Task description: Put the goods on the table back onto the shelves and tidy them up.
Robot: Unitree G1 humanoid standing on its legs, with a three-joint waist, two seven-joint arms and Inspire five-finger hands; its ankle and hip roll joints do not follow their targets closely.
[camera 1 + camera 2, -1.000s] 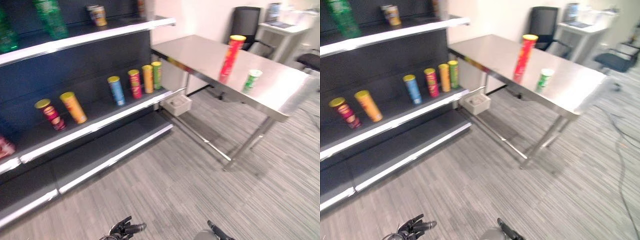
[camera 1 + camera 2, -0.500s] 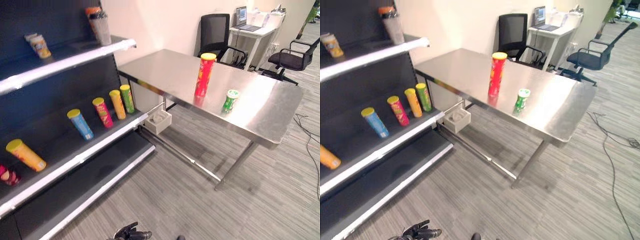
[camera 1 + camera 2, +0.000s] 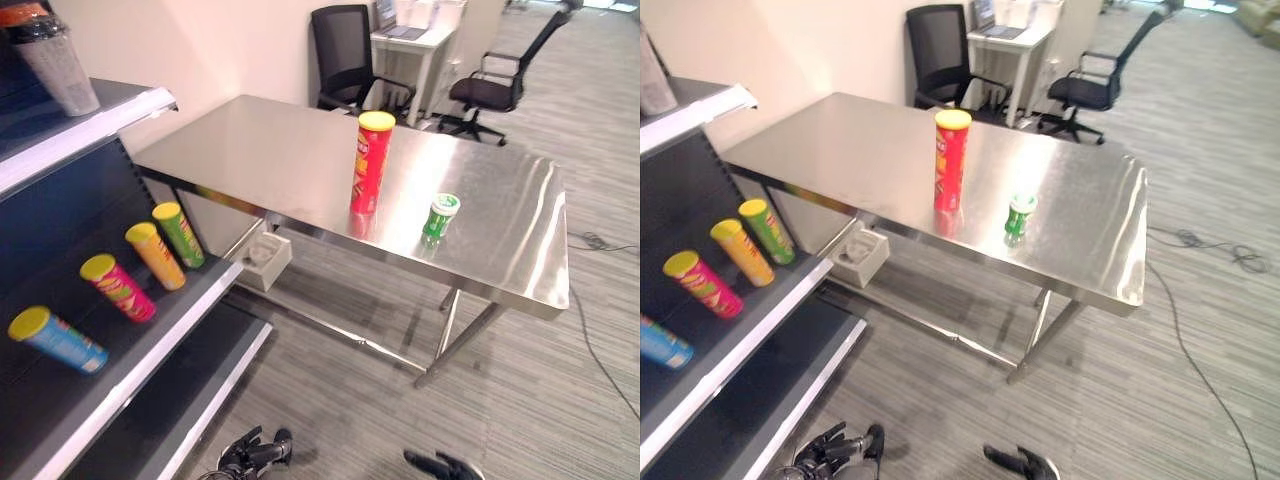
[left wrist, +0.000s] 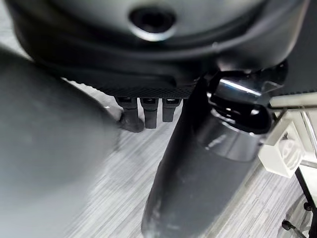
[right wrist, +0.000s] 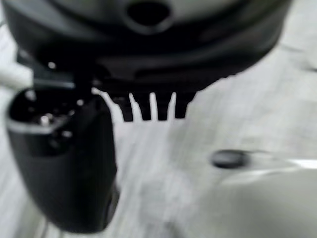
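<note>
A tall red can with a yellow lid (image 3: 372,163) stands upright near the middle of the steel table (image 3: 260,150). A short green can with a white lid (image 3: 439,215) stands a little to its right. The dark shelves (image 3: 150,340) at the left carry leaning cans on the middle board: green (image 3: 179,234), orange (image 3: 155,256), pink (image 3: 118,288) and blue (image 3: 58,339). My left hand (image 3: 255,455) hangs low over the floor, open and holding nothing, with straight fingers (image 4: 143,111). My right hand (image 3: 440,465) hangs low beside it, also open and holding nothing, its fingers (image 5: 148,108) straight.
A clear cup with a dark lid (image 3: 57,65) stands on the top shelf board. A small white box (image 3: 262,260) sits under the table's left end. Two black office chairs (image 3: 345,50) (image 3: 495,85) and a white desk (image 3: 410,45) stand behind the table. Grey plank floor lies in front.
The camera has swung right: the shelves have slid towards the view's left edge and the table has come to the centre. The cans keep their places. Both hands stay low.
</note>
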